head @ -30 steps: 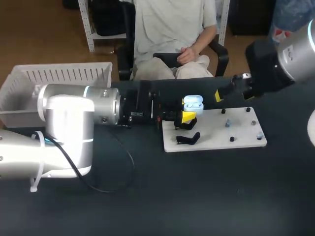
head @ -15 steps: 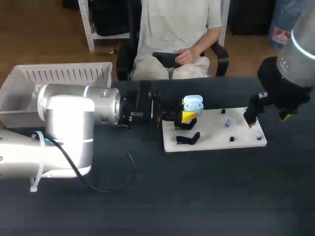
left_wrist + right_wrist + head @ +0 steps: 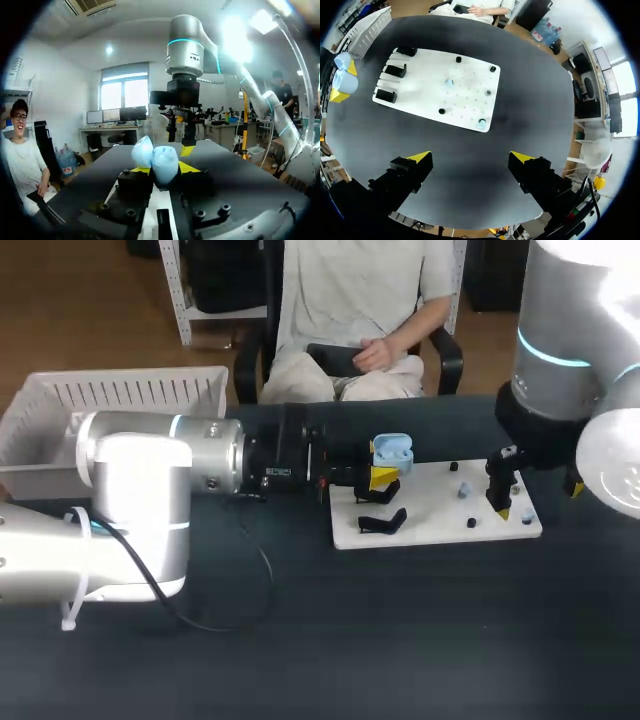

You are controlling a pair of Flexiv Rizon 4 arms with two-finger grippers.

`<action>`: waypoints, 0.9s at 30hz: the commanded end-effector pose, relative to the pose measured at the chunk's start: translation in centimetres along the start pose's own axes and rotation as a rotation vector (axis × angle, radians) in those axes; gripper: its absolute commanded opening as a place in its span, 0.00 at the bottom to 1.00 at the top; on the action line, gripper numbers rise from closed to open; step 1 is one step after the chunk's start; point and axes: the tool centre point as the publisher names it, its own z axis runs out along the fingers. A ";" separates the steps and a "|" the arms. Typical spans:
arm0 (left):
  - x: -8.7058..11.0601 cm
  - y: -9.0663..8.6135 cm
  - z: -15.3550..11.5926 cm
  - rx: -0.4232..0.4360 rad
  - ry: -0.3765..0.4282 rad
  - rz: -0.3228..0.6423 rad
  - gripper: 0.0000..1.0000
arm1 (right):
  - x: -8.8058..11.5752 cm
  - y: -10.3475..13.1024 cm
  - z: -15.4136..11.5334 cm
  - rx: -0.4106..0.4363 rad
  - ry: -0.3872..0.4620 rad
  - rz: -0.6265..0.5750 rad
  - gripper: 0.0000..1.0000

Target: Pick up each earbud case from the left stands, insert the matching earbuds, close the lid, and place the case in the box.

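The left arm (image 3: 150,480) is lying across the dark bench (image 3: 300,640). The left fingers (image 3: 187,166) are gripping the earbud case (image 3: 156,161) from two sides, with one yellow tip pressing against each flank. The case is pale blue and is sitting upright between the tips with its lid standing open. In the head view these fingers are holding the case over the corner of the white board (image 3: 430,505) that is closest to them, and the case is not touching the board.

Three black stands (image 3: 386,95) are sitting in a row along the board edge just beside the left fingers.

The right arm (image 3: 560,360) is standing over the opposite end of the board. The right fingers (image 3: 419,159) are pointing straight down, are spread wide and are holding nothing. They are hanging above the board, apart from it.

The near earbud (image 3: 481,123), pale blue, is lying at the board edge just ahead of the gap between the right fingers. The far earbud (image 3: 449,83), also pale blue, is lying further ahead, near the middle of the board. Small dark pegs (image 3: 458,59) are standing around both earbuds.

The white slatted box (image 3: 120,400) is resting on the bench on the left arm's side, well apart from both sets of fingers.
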 end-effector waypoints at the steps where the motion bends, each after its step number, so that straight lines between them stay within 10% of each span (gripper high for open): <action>1: 0.0 -0.2 0.1 -0.010 -0.002 0.004 0.00 | -0.8 -0.2 0.9 -0.016 0.039 0.010 1.00; 14: 0.0 -0.2 0.1 -0.010 -0.002 0.004 0.00 | -1.0 0.0 2.7 -0.015 0.052 0.035 0.50; 27: 0.0 -0.2 0.1 -0.010 -0.002 0.004 0.00 | -1.4 -0.5 4.5 0.004 0.013 0.062 0.57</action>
